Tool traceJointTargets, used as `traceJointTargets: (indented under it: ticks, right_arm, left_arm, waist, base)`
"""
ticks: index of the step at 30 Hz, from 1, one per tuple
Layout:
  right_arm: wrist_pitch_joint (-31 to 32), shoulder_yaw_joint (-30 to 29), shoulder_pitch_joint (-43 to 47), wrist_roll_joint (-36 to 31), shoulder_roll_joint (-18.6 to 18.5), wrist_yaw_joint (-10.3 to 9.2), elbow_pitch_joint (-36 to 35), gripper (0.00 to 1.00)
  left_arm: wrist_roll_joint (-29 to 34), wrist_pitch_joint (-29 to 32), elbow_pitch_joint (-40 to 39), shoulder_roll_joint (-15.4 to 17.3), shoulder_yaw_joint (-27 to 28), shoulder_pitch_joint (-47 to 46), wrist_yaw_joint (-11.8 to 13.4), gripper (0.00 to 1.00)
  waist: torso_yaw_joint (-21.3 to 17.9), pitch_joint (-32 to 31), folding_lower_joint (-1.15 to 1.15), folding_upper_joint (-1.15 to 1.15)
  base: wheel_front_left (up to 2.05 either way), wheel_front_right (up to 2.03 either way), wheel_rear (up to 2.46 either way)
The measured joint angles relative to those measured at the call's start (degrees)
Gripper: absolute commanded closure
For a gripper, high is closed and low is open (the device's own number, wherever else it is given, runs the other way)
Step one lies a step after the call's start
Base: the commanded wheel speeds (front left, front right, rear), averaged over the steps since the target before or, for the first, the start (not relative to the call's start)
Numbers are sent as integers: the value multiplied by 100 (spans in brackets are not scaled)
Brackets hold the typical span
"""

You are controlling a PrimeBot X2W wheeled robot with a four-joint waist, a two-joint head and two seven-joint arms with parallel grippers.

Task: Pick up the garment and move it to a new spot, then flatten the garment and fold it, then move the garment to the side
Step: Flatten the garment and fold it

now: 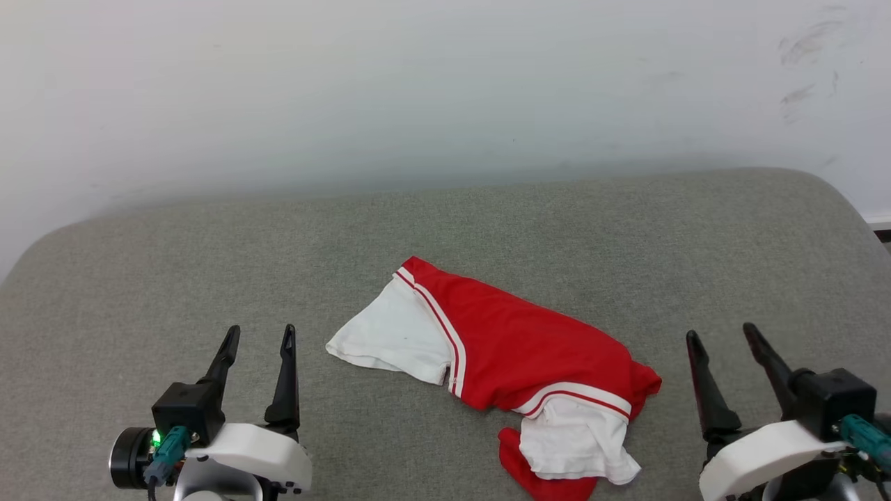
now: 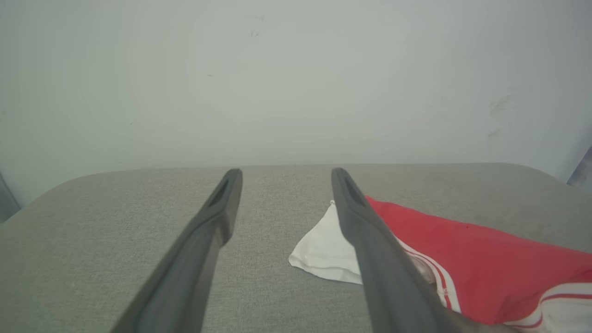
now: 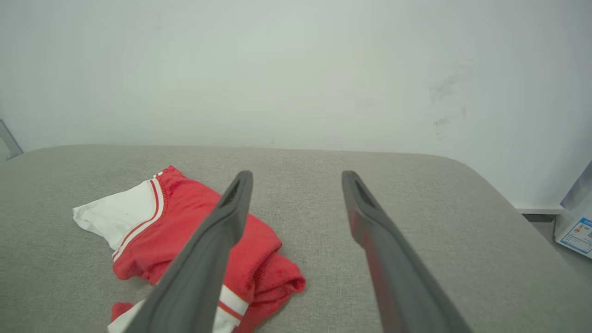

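Garment (image 1: 515, 348): red shirt with white sleeves and red-and-white trim.

Location: lower centre of the head view, on a grey cloth-covered tabletop (image 1: 139, 278), nearer its front edge than the pale wall (image 1: 418, 104) behind.

Condition: crumpled, not flat. The red body is bunched in a diagonal band running from upper left to lower right. One white sleeve (image 1: 393, 337) lies spread at the left end. A second sleeve (image 1: 574, 445) is doubled below a trim band at the lower right, with a red flap poking out beneath it at the bottom edge. No chest lettering shows; it is probably folded under.

Left fingers (image 1: 285, 376): lower left of the head view, spread wide, holding nothing, tips pointing up-frame, apart from the cloth. In the left wrist view these fingers (image 2: 203, 245) frame bare tabletop, and the garment (image 2: 485, 263) lies at lower right, partly behind the right-hand finger.

Right fingers (image 1: 703, 383): lower right of the head view, spread wide, empty, near the red right-hand corner but clear of it. In the right wrist view the fingers (image 3: 374, 240) point past the garment (image 3: 194, 217), which sits at lower left.

Assessment: the two pairs flank the heap, one on each side, apparently a ready stance for a two-handed pick-up. The first step, lifting and moving, appears not yet begun. The wide spread suits pinching thick bunched cloth. The heap will likely sag and unfold when raised, and grips near its two ends should ease the flattening.
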Motion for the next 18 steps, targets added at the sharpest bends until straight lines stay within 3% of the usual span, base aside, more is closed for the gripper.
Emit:
traceJointTargets:
  ticks: [5, 10, 14, 18]
  right_arm:
    - [513, 347, 32, 121, -1, 0, 215, 0]
    - [1898, 1005, -18, 141, -31, 0, 676, 0]
    - [2807, 1580, -172, 417, -307, 1, 892, 0]
    - [3233, 2085, -363, 748, -561, 1, 1000, 0]
  left_arm:
    - [9, 0, 9, -80, 12, 1, -51, 0]
    - [51, 0, 14, -127, 2, -12, -99, 0]
    - [93, 0, 14, -153, 8, -53, -144, 0]
    - [110, 0, 2, -223, 13, -78, -174, 0]
  waist:
    - [30, -29, 0, 0]
    - [125, -9, 0, 0]
    - [256, 33, 0, 0]
    - [420, 93, 0, 0]
  base:
    - [0, 0, 0]
    - [0, 0, 0]
    - [0, 0, 0]
    - [0, 0, 0]
